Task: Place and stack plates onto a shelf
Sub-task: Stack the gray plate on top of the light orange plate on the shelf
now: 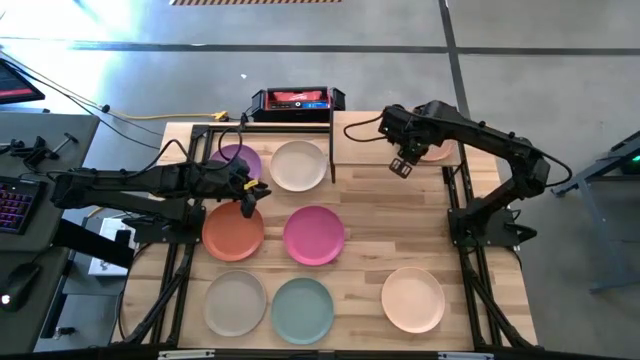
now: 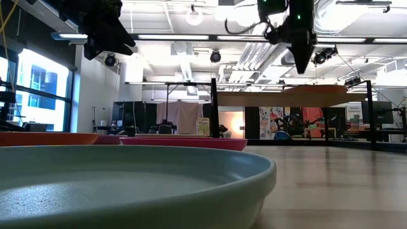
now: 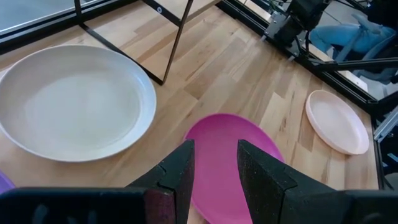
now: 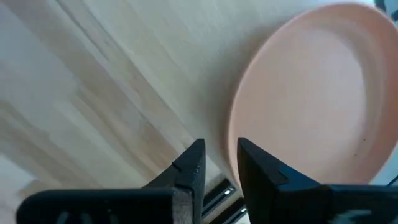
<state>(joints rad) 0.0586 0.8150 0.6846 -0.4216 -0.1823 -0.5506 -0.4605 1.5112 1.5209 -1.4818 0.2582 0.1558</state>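
Note:
The tan-brown plate (image 4: 311, 93) lies flat on the light-wood shelf (image 1: 360, 140), at its right end. My right gripper (image 4: 221, 162) hangs just above the shelf beside that plate's rim, fingers narrowly open and holding nothing. In the low view the right gripper (image 2: 301, 67) points down, clear of the tan-brown plate (image 2: 318, 89). My left gripper (image 1: 248, 195) hovers over the far edge of the orange plate (image 1: 233, 230), narrowly open and empty. The purple (image 1: 238, 160), cream-white (image 1: 298, 165), pink (image 1: 314, 235), grey-beige (image 1: 235, 303), pale teal (image 1: 302, 310) and peach (image 1: 413, 298) plates lie flat on the table.
A red-and-black box (image 1: 297, 100) stands at the table's far edge. The shelf's thin black posts (image 1: 331, 150) stand between the cream-white plate and the shelf. The shelf's left half (image 1: 355, 130) is bare wood. Bare tabletop lies between the pink and peach plates.

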